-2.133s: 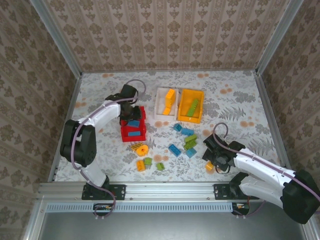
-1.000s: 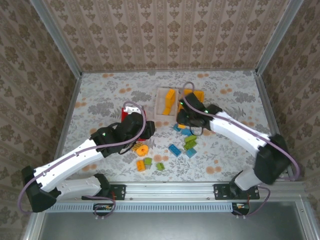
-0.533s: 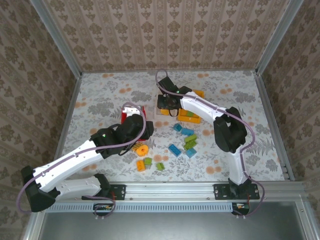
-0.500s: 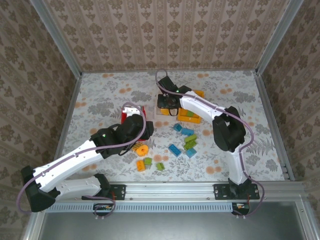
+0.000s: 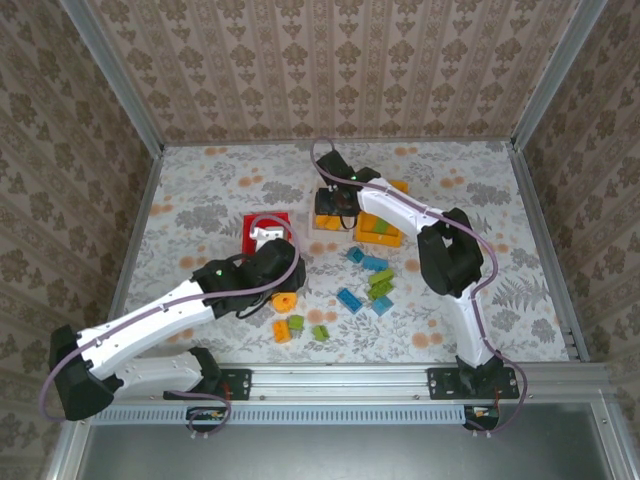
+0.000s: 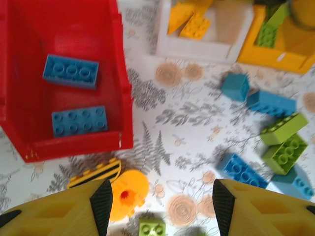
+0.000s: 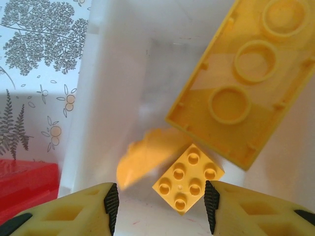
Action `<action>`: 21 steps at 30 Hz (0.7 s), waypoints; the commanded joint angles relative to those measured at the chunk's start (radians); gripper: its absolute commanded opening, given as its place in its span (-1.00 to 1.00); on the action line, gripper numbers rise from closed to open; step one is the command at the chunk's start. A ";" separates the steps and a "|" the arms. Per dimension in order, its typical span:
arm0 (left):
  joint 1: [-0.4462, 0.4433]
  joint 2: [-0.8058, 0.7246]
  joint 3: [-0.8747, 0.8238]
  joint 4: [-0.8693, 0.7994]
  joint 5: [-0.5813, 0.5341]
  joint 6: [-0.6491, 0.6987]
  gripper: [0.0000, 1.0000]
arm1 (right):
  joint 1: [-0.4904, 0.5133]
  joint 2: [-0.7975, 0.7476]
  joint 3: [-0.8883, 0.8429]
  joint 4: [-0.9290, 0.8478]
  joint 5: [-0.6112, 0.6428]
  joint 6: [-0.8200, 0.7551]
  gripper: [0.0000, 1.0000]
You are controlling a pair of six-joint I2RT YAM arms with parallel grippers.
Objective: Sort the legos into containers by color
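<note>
Right end effector [image 7: 158, 206]: part open, empty — over the white bin [image 7: 93, 98].
Right wrist view: long orange brick [image 7: 246, 83], underside showing, long axis lower left to upper right; small square brick [image 7: 189, 184] just beside it.
Left end effector [image 6: 158, 201]: part open, empty.
Left wrist view: two blue bricks [image 6: 70, 71] flat in the red bin [image 6: 120, 98]; round orange piece [image 6: 129, 193] outside its near wall.
Open room: bare table [image 6: 162, 123] between red bin and loose bricks [image 6: 283, 152].

Counted: three open rectangular plastic bins, one red [image 6: 120, 98], one white [image 6: 194, 49], one orange-yellow [image 6: 266, 58]. Six blue plastic bricks [image 6: 70, 71], two binned, four loose. Five green plastic bricks [image 6: 285, 155], four loose, one binned. One round orange plastic piece [image 6: 129, 194]. One yellow-and-black striped piece [image 6: 93, 175].
</note>
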 commanded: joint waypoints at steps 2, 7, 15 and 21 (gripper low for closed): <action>-0.008 -0.012 -0.040 -0.068 0.050 -0.071 0.20 | 0.017 -0.164 -0.041 0.001 -0.009 -0.030 -0.03; -0.041 0.066 -0.045 0.071 0.165 0.029 0.24 | 0.042 -0.424 -0.287 0.077 -0.009 -0.030 -0.04; -0.086 0.385 0.129 0.053 0.238 -0.150 0.38 | 0.042 -0.968 -0.732 -0.018 0.041 0.008 0.06; -0.077 0.510 0.223 0.090 0.287 -0.432 0.43 | 0.042 -1.295 -0.906 -0.136 -0.043 -0.018 0.32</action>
